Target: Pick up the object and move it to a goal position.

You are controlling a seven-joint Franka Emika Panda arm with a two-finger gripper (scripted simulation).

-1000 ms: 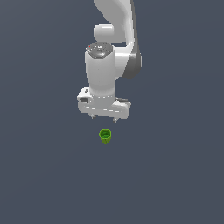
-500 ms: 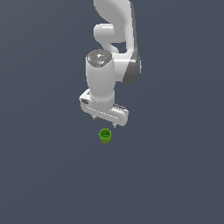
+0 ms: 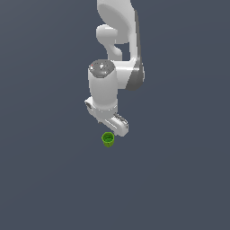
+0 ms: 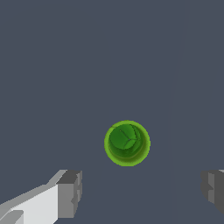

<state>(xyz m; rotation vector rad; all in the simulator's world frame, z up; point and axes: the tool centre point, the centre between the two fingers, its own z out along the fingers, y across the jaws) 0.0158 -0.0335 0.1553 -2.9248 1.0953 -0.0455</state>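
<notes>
The object is a tiny bright green cup [image 3: 108, 139] with a hollow top, standing upright on the dark grey floor. In the wrist view the cup [image 4: 127, 143] is seen from above, showing its hollow inside. My white gripper [image 3: 112, 130] hangs just above the cup, pointing down. It is open and empty [image 4: 142, 192]. One grey fingertip [image 4: 70, 192] and the other [image 4: 213, 189] stand wide apart, and the cup lies a little off the line between them, touching neither.
The flat dark grey floor [image 3: 179, 179] spreads all around the cup. The white arm [image 3: 117, 27] rises behind the gripper toward the top of the exterior view.
The gripper has come down closer to the cup and turned about its vertical axis, so the hand now looks narrower. The cup has not moved.
</notes>
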